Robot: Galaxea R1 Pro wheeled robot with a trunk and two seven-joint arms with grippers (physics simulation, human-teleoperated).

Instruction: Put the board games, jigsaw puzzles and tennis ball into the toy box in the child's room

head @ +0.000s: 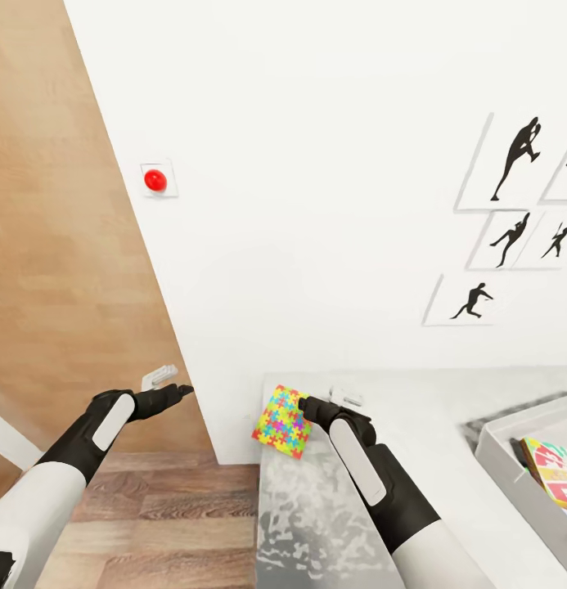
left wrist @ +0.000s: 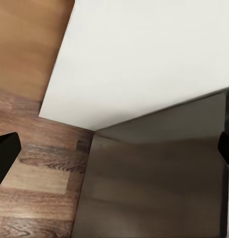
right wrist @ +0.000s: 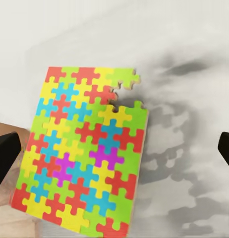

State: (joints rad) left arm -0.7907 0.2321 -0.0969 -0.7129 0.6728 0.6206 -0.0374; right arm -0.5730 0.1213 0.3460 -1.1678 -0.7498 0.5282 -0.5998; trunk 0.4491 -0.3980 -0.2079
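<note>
A jigsaw puzzle (head: 283, 421), a flat square of bright interlocking pieces, lies on the left corner of the glossy grey table (head: 430, 409) and partly overhangs its edge. In the right wrist view the puzzle (right wrist: 85, 158) lies between the two spread fingers. My right gripper (head: 308, 406) (right wrist: 114, 151) is open just right of the puzzle, with nothing held. The left gripper (head: 181, 391) (left wrist: 114, 148) hangs open and empty over the floor, left of the table. At the right edge stands the light grey toy box (head: 500, 446) with a cartoon-covered board game (head: 557, 474) inside.
The white wall behind the table carries black silhouette pictures (head: 512, 213) and a red button (head: 155, 181). A brown wooden door (head: 54, 245) stands at the left. Wood-plank floor (head: 168, 515) lies below.
</note>
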